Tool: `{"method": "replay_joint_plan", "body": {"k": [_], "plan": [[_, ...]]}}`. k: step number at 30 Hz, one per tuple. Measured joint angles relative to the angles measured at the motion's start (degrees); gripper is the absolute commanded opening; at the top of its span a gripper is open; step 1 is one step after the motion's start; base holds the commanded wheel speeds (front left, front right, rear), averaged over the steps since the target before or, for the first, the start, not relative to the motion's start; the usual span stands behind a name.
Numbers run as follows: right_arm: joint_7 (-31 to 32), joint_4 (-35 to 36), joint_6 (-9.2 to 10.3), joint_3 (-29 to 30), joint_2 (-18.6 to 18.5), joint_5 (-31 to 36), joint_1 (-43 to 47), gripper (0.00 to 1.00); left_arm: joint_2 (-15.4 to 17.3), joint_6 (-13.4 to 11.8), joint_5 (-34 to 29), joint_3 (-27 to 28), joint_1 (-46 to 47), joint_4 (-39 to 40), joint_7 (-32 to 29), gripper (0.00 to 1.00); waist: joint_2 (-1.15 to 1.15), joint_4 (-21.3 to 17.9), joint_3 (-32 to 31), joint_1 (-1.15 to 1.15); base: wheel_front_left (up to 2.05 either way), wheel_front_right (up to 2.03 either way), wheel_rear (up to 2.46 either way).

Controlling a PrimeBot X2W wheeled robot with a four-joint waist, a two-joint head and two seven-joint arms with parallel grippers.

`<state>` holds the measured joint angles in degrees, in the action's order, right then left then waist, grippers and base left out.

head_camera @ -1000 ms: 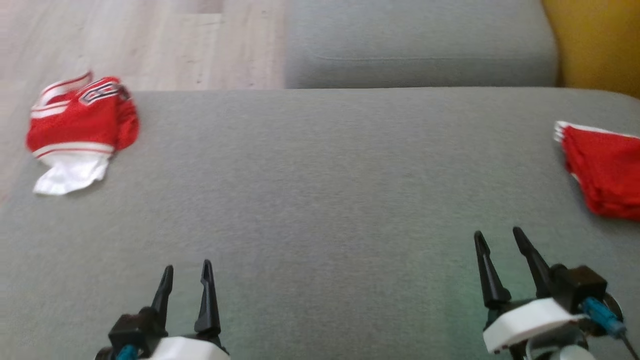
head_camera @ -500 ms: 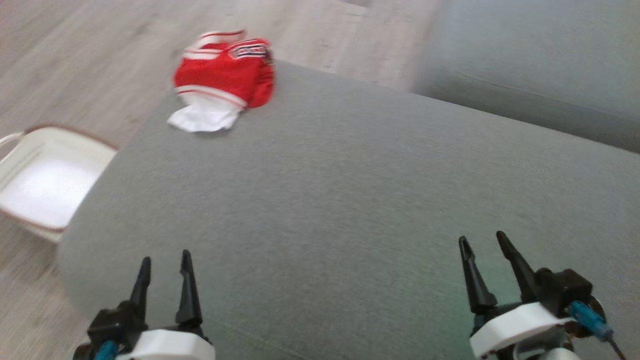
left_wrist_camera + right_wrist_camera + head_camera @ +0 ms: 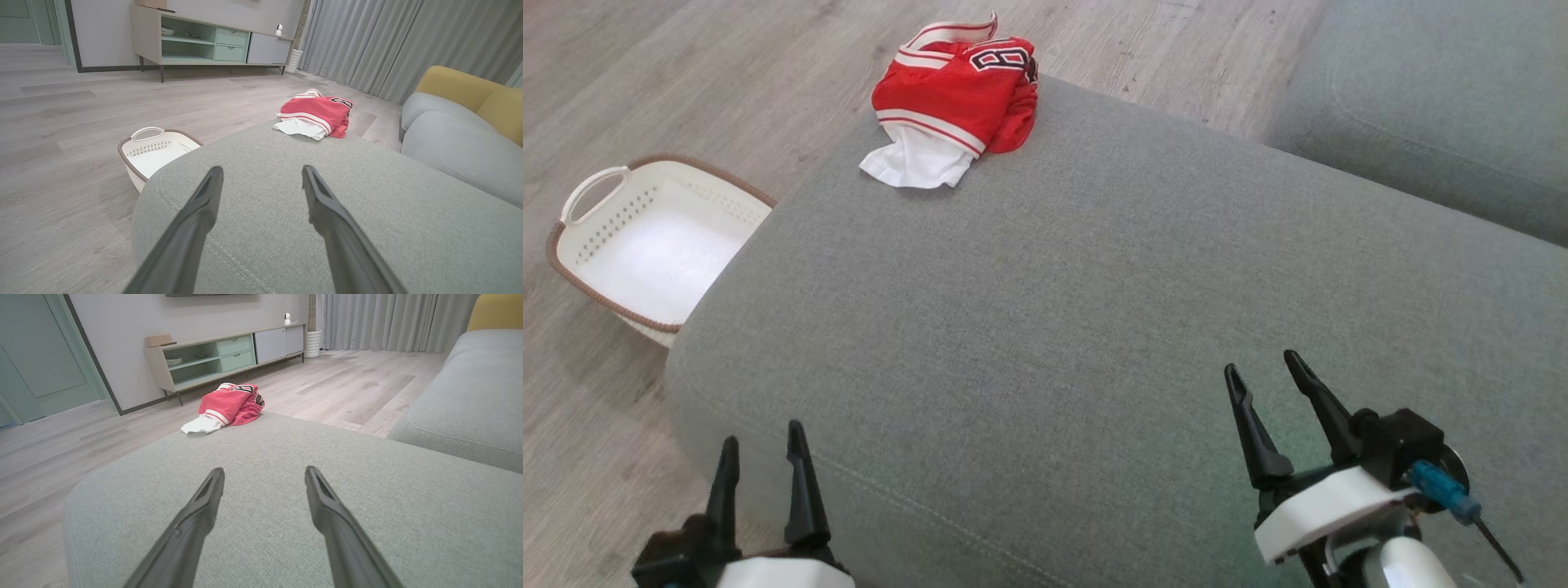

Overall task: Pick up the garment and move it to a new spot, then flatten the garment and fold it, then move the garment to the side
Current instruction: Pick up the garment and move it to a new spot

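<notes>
garment: crumpled red cloth, white trim, upper centre | ottoman: grey weave, rounded edge | left gripper, right gripper: dark, tapered, spread wide, lower corners

We see a big grey soft seat in a bright room. Near its far right corner there is another grey sofa with a yellow back. The floor is made of pale wood boards. A white basket with a brown rim sits on the floor, just beside the seat's left edge. By the pale wall stands a long low cabinet with green shelves and drawers. Grey curtains hang down to the floor near it. We can see a green door too.
</notes>
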<state>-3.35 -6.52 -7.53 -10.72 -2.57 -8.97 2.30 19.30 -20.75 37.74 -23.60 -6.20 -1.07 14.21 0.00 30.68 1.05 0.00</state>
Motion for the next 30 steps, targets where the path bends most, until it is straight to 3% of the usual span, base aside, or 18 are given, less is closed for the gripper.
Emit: {"method": "replay_joint_plan", "body": {"k": [6,11,16,25,30], "plan": [[1.49,2.15,0.0,1.99,0.0,2.36,-1.87,1.0,1.47,0.12,-0.13,2.97,0.82,1.0,-0.01,1.0,0.0,0.11,2.29,0.0,0.0,0.0,0.0],[4.48,7.04,0.0,4.6,-0.04,6.22,-3.83,1.0,8.22,0.44,-1.41,7.45,10.35,2.92,-3.1,1.0,0.0,-0.01,6.15,0.0,0.0,0.0,0.0],[8.06,12.26,0.0,5.61,-0.13,10.27,-8.33,1.0,14.68,3.24,-1.02,11.47,25.86,2.3,-8.59,1.0,0.0,-1.67,11.72,0.01,0.0,0.0,0.0],[14.08,21.07,0.0,2.97,-1.41,15.38,-14.79,1.0,18.92,10.42,2.36,10.16,48.77,-15.46,-22.36,1.0,0.0,-7.03,22.52,0.01,0.0,0.0,0.0],[17.42,26.38,0.0,2.35,-4.05,16.11,-16.02,1.0,16.77,13.34,2.38,6.75,55.41,-26.7,-26.02,1.0,-0.01,-10.63,29.65,0.02,0.0,0.0,0.0]]}}
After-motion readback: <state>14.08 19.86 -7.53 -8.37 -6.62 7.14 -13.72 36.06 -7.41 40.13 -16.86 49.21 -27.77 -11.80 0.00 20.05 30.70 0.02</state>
